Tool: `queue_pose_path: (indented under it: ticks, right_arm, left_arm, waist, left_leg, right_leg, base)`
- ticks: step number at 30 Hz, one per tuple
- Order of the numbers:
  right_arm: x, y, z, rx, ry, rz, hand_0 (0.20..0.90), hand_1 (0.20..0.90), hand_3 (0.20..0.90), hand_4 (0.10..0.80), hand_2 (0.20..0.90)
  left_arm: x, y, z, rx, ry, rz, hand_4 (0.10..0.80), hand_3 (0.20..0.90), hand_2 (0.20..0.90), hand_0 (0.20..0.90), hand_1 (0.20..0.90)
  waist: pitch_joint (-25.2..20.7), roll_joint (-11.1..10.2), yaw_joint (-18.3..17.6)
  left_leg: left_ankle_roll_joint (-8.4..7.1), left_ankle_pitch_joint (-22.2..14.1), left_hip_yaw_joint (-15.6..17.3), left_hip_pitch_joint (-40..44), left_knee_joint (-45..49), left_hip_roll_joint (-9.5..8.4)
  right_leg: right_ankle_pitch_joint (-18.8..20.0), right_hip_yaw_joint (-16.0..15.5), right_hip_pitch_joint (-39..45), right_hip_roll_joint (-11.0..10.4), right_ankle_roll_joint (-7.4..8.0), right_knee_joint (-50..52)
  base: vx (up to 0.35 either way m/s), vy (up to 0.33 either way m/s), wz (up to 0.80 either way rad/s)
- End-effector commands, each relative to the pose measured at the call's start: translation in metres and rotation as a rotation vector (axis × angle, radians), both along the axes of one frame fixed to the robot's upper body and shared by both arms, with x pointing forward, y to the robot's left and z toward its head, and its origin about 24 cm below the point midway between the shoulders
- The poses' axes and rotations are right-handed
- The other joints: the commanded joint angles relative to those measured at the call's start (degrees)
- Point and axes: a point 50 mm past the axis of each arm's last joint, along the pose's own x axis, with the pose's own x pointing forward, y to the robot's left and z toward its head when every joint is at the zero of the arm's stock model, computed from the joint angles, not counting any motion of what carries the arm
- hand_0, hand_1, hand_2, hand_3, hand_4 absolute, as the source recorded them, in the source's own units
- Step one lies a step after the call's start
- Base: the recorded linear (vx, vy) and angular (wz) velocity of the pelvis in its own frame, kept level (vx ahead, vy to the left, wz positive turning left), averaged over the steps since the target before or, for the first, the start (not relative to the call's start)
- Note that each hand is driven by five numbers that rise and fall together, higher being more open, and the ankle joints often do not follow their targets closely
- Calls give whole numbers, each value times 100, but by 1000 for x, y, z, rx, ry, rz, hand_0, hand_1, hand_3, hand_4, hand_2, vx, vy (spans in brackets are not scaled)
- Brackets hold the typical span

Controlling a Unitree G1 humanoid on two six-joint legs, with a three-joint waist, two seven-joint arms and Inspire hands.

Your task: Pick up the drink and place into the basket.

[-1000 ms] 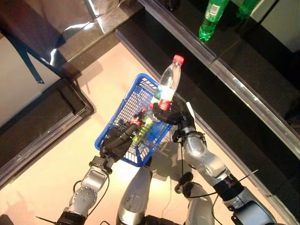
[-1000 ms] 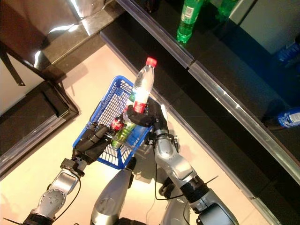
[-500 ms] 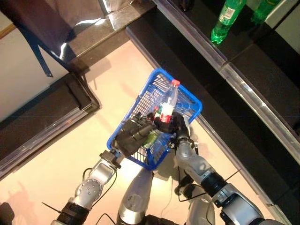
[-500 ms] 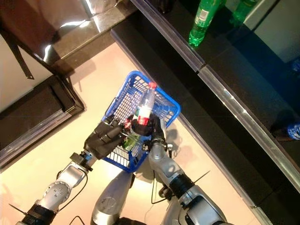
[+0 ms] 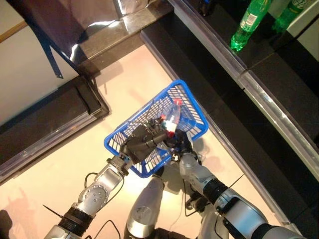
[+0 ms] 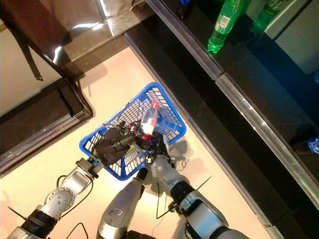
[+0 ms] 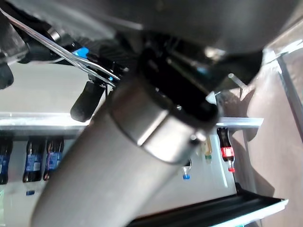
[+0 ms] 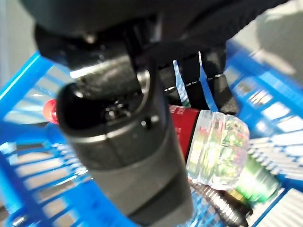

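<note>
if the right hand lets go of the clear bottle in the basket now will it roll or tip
Probably it settles rather than rolls: the clear bottle already leans inside the blue basket, whose walls would stop it. The right hand grips its lower part, and a green bottle beneath may make it rest unevenly.

head pair: looking steeply down from above, both sharing the blue basket (image 5: 185, 107) on the floor | right wrist: sitting very close inside the basket | left wrist: facing out toward a distant shelf (image 7: 28, 119)
</note>
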Motion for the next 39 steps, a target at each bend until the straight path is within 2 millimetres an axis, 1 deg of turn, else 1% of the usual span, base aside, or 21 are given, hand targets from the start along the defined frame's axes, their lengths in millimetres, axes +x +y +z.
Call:
queue_pose_path:
  ticks: [1, 3, 5, 7, 10, 11, 12, 13, 16, 20, 26, 29, 32, 35, 39]
  right_arm:
    - [21, 57, 49, 93, -100, 172, 300, 300, 200, 100, 300]
    - [20, 54, 40, 68, -57, 191, 300, 300, 200, 100, 300]
    - [20, 52, 35, 107, -26, 169, 300, 300, 200, 100, 300]
    - [23, 48, 35, 142, -19, 146, 300, 300, 200, 100, 300]
    - [31, 41, 40, 180, -37, 109, 300, 300, 200, 100, 300]
    - [33, 40, 44, 195, -53, 96, 509, 509, 444, 344, 509]
    - [36, 38, 47, 200, -68, 87, 613, 613, 565, 465, 613]
    - [37, 38, 49, 209, -79, 83, 900, 900, 900, 800, 900]
    - [40, 35, 54, 235, -96, 72, 900, 900, 900, 800, 900]
    - [45, 32, 66, 309, -145, 59, 900, 900, 900, 800, 900]
    - [45, 26, 84, 387, -243, 31, 900, 900, 900, 800, 900]
    - [38, 27, 92, 412, -292, 21, 900, 900, 900, 800, 900]
    - [30, 21, 96, 440, -345, -5, 900, 900, 900, 800, 900]
    - [22, 7, 97, 452, -396, -46, 900, 900, 900, 800, 900]
    - [4, -17, 97, 458, -483, -78, 900, 900, 900, 800, 900]
  left_arm:
    - [-85, -95, 210, -674, -1026, -766, 100, 200, 300, 300, 300]
    - [-87, -98, 211, -679, -1023, -778, 100, 200, 300, 300, 300]
    - [-89, -100, 214, -680, -1022, -784, 100, 200, 300, 300, 300]
    - [-91, -101, 214, -682, -1016, -790, 100, 200, 300, 300, 300]
    - [-92, -103, 216, -679, -1015, -791, 100, 200, 300, 300, 300]
    - [-93, -103, 217, -677, -1015, -786, 100, 200, 300, 300, 300]
    - [-92, -104, 217, -677, -1011, -779, 100, 200, 300, 300, 300]
    - [-90, -104, 217, -676, -1004, -769, 100, 200, 300, 300, 300]
    - [-88, -104, 217, -675, -990, -747, 100, 200, 300, 300, 300]
    - [-81, -101, 215, -690, -945, -711, 100, 200, 300, 300, 300]
    - [-78, -91, 209, -692, -971, -661, 100, 200, 300, 300, 300]
    - [-76, -86, 206, -696, -987, -622, 100, 200, 300, 300, 300]
    - [-74, -77, 203, -704, -1008, -563, 100, 200, 300, 300, 300]
    - [-72, -66, 199, -708, -1035, -491, 100, 200, 300, 300, 300]
    - [-69, -48, 193, -704, -1071, -364, 100, 200, 300, 300, 300]
  waist:
    - [-139, 616, 132]
    - [-139, 622, 169]
    - [-139, 615, 195]
    - [-139, 619, 220]
    - [-139, 615, 250]
    - [-139, 612, 252]
    - [-139, 607, 248]
    - [-139, 596, 242]
    - [-139, 575, 230]
    - [-139, 517, 197]
    - [-139, 427, 132]
    - [-139, 376, 52]
    - [-139, 334, -60]
    - [-139, 280, -177]
    - [-140, 171, -357]
  left_leg:
    - [170, 176, -426, -136, -7, -428]
    - [179, 185, -449, -169, -11, -449]
    - [185, 202, -460, -184, -29, -450]
    - [196, 205, -477, -195, -28, -460]
    - [198, 212, -487, -212, -21, -473]
    - [199, 216, -487, -222, -12, -478]
    - [199, 220, -486, -221, -16, -475]
    - [199, 220, -485, -205, -25, -469]
    - [198, 210, -478, -203, -12, -461]
    - [194, 197, -448, -167, -22, -425]
    - [209, 158, -327, -169, -14, -358]
    - [218, 129, -251, -178, 7, -328]
    - [225, 117, -187, -154, -15, -284]
    - [235, 112, -135, -83, -76, -233]
    - [229, 128, -42, 72, -218, -139]
  right_leg:
    - [123, -62, 296, 108, 27, 323]
    - [130, -85, 263, 92, 35, 334]
    - [146, -111, 240, 84, 52, 331]
    - [144, -125, 217, 68, 53, 365]
    - [150, -141, 181, 43, 61, 412]
    - [158, -137, 160, 36, 69, 432]
    - [160, -132, 149, 36, 71, 442]
    - [164, -127, 152, 39, 71, 444]
    - [166, -117, 141, 34, 75, 465]
    - [164, -100, 145, 35, 84, 478]
    - [168, -109, 100, 4, 94, 527]
    - [170, -83, 69, 0, 95, 545]
    - [176, -33, 61, 18, 104, 520]
    - [196, 41, 98, 65, 112, 442]
    - [252, 136, 197, 172, 142, 287]
  base:
    - [0, 0, 0]
    - [4, -10, 4]
    - [5, -18, 8]
    - [17, -12, 6]
    - [16, -3, 9]
    - [10, 1, 8]
    - [13, 5, 3]
    - [0, 0, 0]
    - [0, 0, 0]
    - [0, 0, 0]
    - [0, 0, 0]
    - [-7, -2, -1]
    - [0, 0, 0]
    - [-23, 2, -8]
    - [-45, -4, -21]
